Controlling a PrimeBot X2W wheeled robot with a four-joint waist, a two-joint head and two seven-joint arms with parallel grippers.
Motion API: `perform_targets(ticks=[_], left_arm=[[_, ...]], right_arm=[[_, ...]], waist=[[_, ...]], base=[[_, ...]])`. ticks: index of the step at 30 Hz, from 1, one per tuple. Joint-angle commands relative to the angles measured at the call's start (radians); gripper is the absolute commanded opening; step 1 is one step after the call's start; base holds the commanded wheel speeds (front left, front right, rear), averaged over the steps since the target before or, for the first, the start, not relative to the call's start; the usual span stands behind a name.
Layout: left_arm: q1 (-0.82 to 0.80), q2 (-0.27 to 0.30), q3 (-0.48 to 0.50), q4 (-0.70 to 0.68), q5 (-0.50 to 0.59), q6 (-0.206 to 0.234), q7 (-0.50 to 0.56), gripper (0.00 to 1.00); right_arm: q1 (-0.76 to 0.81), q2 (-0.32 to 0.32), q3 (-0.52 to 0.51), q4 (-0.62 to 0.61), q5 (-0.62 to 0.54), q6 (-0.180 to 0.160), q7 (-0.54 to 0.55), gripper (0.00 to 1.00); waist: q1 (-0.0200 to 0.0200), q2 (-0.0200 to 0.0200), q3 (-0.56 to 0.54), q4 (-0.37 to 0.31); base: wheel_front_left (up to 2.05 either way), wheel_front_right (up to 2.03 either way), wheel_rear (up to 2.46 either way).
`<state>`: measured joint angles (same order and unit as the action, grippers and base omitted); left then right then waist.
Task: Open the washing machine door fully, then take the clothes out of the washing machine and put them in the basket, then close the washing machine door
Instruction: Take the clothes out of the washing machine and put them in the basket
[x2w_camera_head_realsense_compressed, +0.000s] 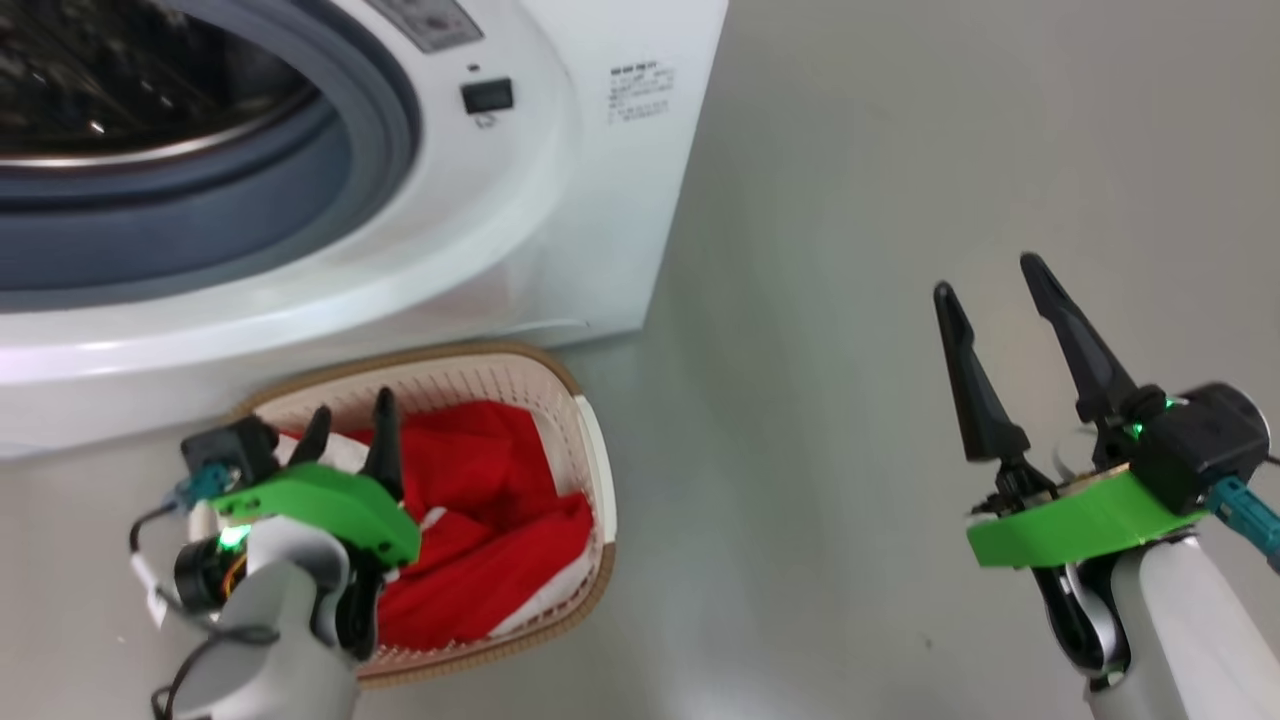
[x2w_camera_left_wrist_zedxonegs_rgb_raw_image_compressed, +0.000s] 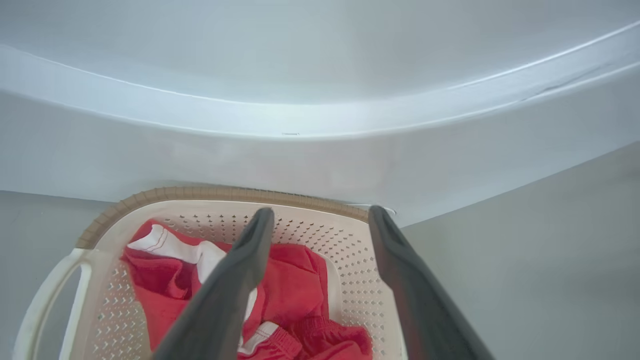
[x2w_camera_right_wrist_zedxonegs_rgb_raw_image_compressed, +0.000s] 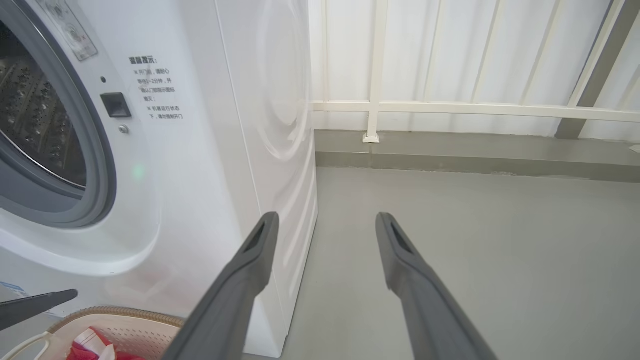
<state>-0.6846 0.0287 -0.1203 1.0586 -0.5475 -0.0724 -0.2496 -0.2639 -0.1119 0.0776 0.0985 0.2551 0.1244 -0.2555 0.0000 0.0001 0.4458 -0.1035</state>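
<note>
Step judged in hand: clothes (x2w_camera_head_realsense_compressed: 480, 540) are deposited, lying in the basket (x2w_camera_head_realsense_compressed: 600, 470) just before the washing machine (x2w_camera_head_realsense_compressed: 560, 200). Left gripper (x2w_camera_head_realsense_compressed: 352, 425): being held spread, empty, above them. Right gripper (x2w_camera_head_realsense_compressed: 990, 285): being held spread, empty, well apart. Next called for: drum being checked, door being closed.

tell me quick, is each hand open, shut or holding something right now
left hand: open, empty, over the clothes in the basket
right hand: open, empty, over the floor
</note>
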Motion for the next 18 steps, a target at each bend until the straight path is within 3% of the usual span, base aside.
perform_targets(ticks=[1,11,18], left_arm=[[0.045,0.038,0.032,-0.037,0.013,-0.009,-0.012,1.0],[0.251,0.043,0.152,-0.42,0.141,0.045,-0.012,1.0],[0.378,0.028,0.184,-0.651,0.193,-0.014,-0.012,1.0]], right_arm=[[0.027,-0.006,0.016,-0.019,-0.003,0.006,-0.006,1.0],[0.094,-0.003,-0.022,-0.02,-0.01,0.006,-0.006,1.0],[0.143,-0.001,-0.041,-0.031,-0.021,0.006,-0.006,1.0]], waist=[[0.0,-0.0001,-0.065,0.028],[0.0,-0.0001,-0.201,0.054],[0.0,-0.0001,-0.272,0.063]], base=[[0.0,0.0,0.0],[0.0,0.0,0.0],[0.0,0.0,0.0]])
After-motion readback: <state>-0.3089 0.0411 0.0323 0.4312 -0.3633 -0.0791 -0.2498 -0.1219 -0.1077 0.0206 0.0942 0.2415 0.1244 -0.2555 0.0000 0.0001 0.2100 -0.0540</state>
